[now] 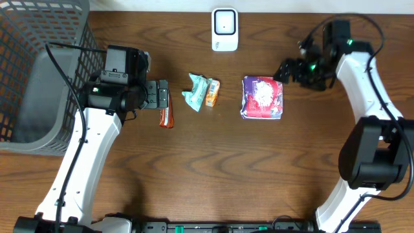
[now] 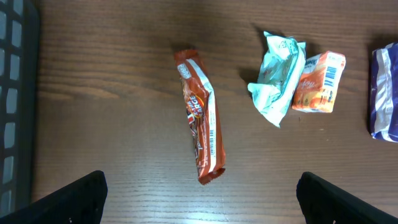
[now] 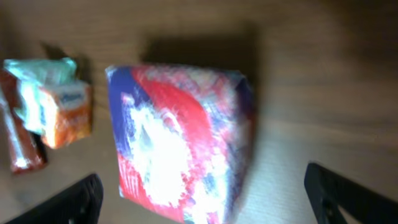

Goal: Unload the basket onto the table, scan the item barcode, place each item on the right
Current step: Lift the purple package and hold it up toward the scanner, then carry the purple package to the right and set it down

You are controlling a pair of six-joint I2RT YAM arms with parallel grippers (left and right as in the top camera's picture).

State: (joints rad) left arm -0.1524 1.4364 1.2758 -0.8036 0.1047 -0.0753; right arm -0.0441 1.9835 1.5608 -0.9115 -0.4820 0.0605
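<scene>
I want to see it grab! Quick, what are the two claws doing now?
Left gripper: open, empty, by the bar.
Right gripper: open, empty, by the pack.

Overhead even, sharp. Left wrist sharp. Right wrist blurred, glare on purple packet, shadow at 12 o'clock.

This looks like a pretend shop checkout: a wooden counter, a grey basket, a white scanner and little snack packs.
</scene>
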